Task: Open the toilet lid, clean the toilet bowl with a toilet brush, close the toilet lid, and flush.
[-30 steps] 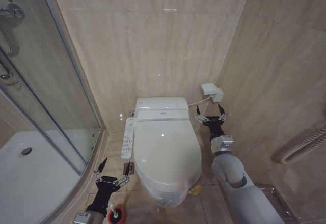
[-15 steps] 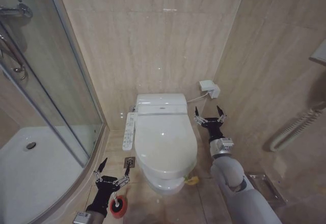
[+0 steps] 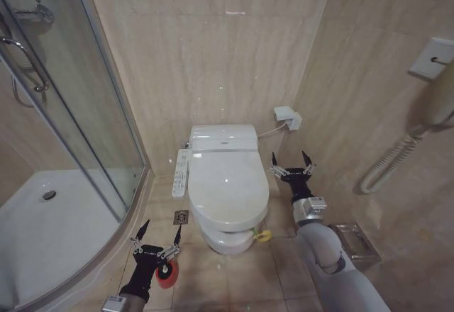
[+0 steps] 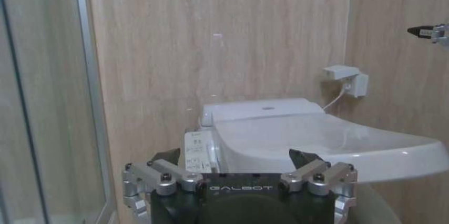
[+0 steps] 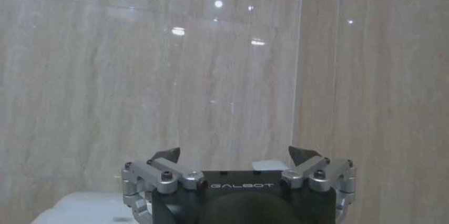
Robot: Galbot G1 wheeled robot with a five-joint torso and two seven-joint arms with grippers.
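Toilet lid point(image 3: 227, 184) down flat on the toilet bowl point(image 3: 225, 237) at 12 o'clock, glossy, stiff, probably slippery, best lifted by its front edge; left end effector point(image 3: 157, 237) and right end effector point(image 3: 291, 162) both spread wide, empty.

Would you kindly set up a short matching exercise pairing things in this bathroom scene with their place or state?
Things:
1. toilet lid
2. left gripper
3. right gripper
4. button panel

Places or states:
a. open, held beside the bowl near the wall socket
b. closed over the bowl
c. open, low above a red cup on the floor
d. along the toilet's side facing the shower

Pairs: 1-b, 2-c, 3-a, 4-d
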